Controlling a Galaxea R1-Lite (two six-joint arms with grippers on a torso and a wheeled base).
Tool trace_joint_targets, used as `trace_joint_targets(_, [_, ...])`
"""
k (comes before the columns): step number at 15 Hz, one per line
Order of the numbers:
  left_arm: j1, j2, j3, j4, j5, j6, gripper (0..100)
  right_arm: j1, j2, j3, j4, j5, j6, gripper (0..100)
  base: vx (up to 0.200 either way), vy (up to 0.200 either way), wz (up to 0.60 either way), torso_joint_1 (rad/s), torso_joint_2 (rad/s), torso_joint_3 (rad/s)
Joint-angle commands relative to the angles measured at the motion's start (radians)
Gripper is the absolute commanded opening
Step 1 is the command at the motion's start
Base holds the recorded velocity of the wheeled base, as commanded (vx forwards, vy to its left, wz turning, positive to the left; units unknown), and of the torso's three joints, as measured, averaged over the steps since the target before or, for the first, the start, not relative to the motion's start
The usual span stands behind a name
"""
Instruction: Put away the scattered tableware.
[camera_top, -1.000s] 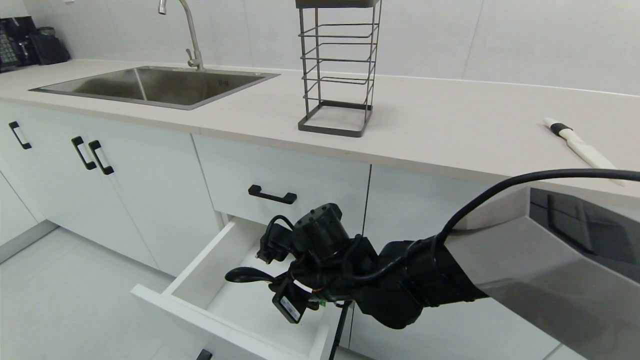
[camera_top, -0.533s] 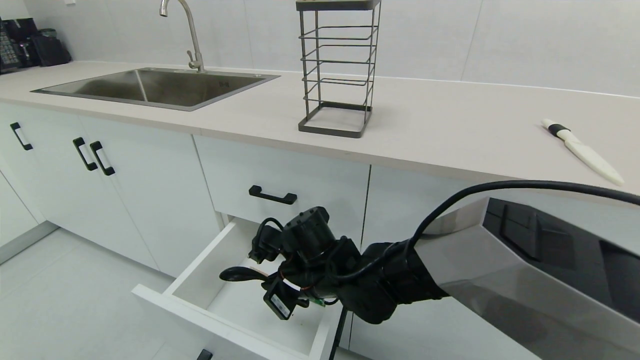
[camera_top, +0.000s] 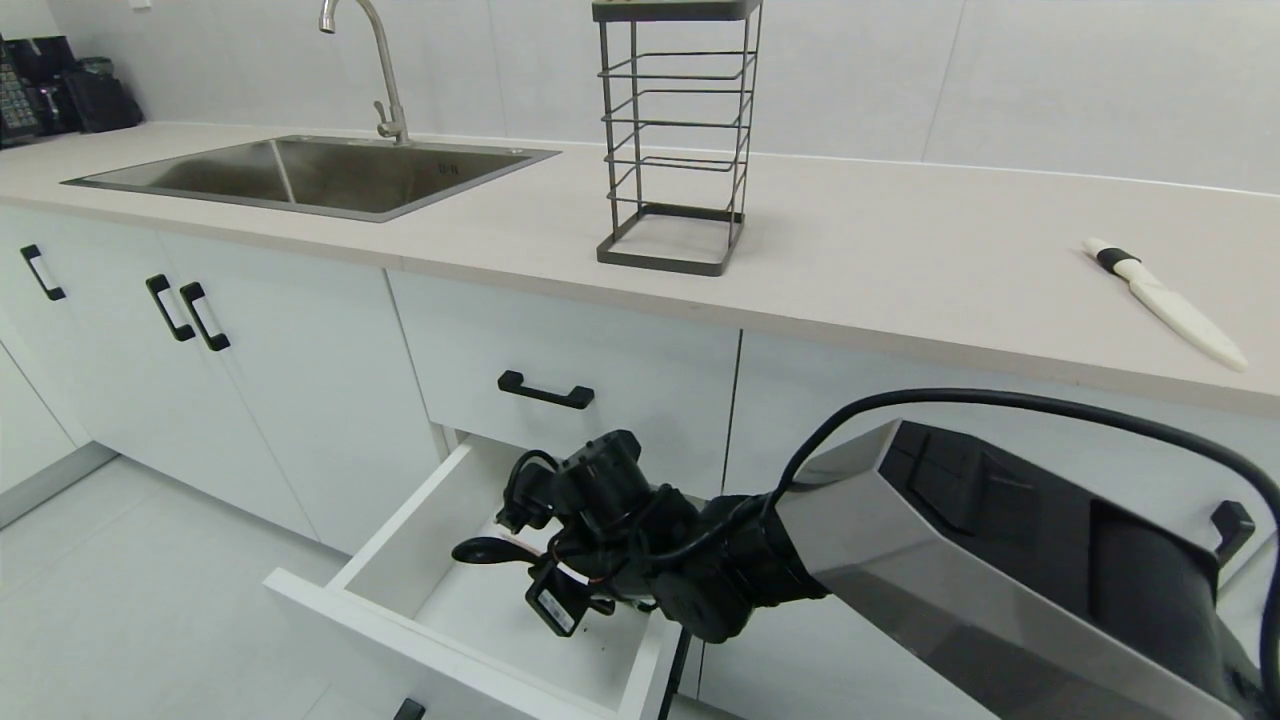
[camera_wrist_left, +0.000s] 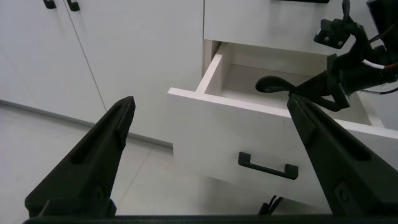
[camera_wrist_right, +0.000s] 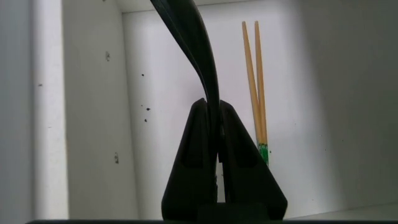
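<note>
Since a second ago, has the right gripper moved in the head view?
Yes. The right gripper, shut on the black spoon, has sunk a little, farther below the closed drawer's handle and deeper toward the open drawer.

The black spoon (camera_wrist_right: 186, 37) runs past the edge of the right wrist view, so its bowl end is cut off there. In the head view its handle is hidden inside the right gripper (camera_wrist_right: 214, 107). The jaws cover the near ends of the 2 chopsticks (camera_wrist_right: 254, 81). The right arm (camera_top: 900, 560) masks much of the floor of the open drawer (camera_top: 395, 535). Whether the spoon touches that floor cannot be told. The faucet (camera_top: 378, 70) is cropped at the head view's top edge. The dark items (camera_top: 60, 85) at the far left of the tabletop (camera_top: 900, 250) are cropped and too small to identify.
</note>
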Motion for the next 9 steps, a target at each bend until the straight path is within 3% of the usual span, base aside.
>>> trace_joint_targets(1, [0.000, 0.001, 0.000, 0.000, 0.000, 0.000, 100, -0.002, 0.040, -0.044, 0.009, -0.008, 0.000, 0, 0.000, 0.000, 0.00, 0.000, 0.00, 0.000])
trace_joint_targets(9, [0.000, 0.001, 0.000, 0.000, 0.000, 0.000, 100, -0.001, 0.092, -0.085, 0.064, -0.020, -0.001, 0, 0.000, 0.000, 0.00, 0.000, 0.00, 0.000])
